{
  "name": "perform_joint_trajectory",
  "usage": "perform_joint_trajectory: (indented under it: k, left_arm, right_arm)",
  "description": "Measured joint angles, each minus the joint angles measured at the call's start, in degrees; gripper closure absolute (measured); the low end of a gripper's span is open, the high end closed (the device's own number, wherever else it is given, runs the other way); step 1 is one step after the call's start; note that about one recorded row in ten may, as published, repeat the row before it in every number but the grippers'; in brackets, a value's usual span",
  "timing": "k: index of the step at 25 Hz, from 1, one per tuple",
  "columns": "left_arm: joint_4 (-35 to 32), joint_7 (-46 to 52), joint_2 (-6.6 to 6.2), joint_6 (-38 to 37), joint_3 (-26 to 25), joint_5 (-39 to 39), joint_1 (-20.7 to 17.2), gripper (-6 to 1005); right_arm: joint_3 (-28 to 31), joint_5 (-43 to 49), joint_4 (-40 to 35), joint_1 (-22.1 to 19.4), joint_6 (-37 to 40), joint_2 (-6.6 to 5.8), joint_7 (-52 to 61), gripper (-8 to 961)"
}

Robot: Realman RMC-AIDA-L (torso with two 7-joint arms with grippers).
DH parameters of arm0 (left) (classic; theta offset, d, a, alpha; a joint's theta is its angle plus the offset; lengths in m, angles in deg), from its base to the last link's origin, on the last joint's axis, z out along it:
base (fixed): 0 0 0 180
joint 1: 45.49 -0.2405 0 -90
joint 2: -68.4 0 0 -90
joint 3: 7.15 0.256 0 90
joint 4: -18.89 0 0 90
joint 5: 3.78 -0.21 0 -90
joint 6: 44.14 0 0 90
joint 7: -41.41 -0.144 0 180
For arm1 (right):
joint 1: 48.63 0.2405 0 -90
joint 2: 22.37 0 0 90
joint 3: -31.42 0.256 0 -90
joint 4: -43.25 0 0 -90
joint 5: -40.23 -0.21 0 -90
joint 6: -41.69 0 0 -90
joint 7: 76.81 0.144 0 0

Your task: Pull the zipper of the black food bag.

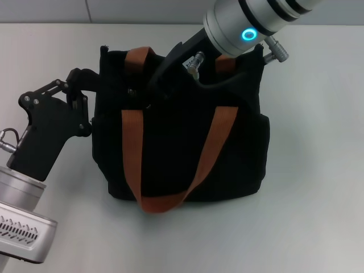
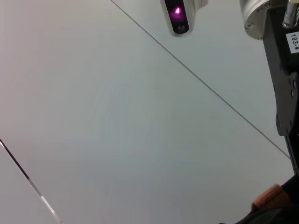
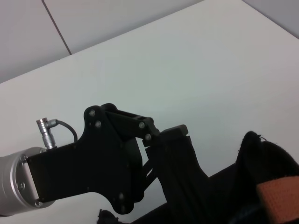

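Note:
The black food bag [image 1: 176, 153] stands upright in the middle of the white table, with one looped orange-brown strap [image 1: 132, 148] hanging down its front. My left gripper [image 1: 94, 85] is at the bag's upper left corner, shut on the black fabric edge. The right wrist view also shows this left gripper [image 3: 175, 140] pinching the bag [image 3: 266, 158]. My right gripper [image 1: 151, 94] comes down from the far side onto the bag's top edge, left of centre. It is dark against the black fabric. The zipper is hidden there.
The white table [image 1: 318, 170] spreads out on all sides of the bag. A wall seam [image 2: 201, 79] runs behind it. The right arm's silver wrist [image 1: 250, 23] hangs over the bag's far right corner.

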Motion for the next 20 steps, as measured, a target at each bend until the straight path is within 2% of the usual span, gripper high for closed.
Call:
perform_joint_trajectory:
  k: [9,14,20]
  left_arm:
    - [0.1,0.0,0.00,-0.1,0.1,0.0,0.0,937]
    - [0.1,0.0,0.00,0.0,-0.1,0.0,-0.1,937]
    - [0.1,0.0,0.00,0.2,-0.2,0.0,-0.2,936]
  right_arm:
    - [-1.2,0.6,0.5,0.7,-0.1,-0.01,-0.6,641]
    - [-0.7,0.3,-0.6,0.2,0.2,-0.32,-2.2,856]
    - [0.3,0.3,-2.0,-0.7,1.4,-0.50,-4.4,884]
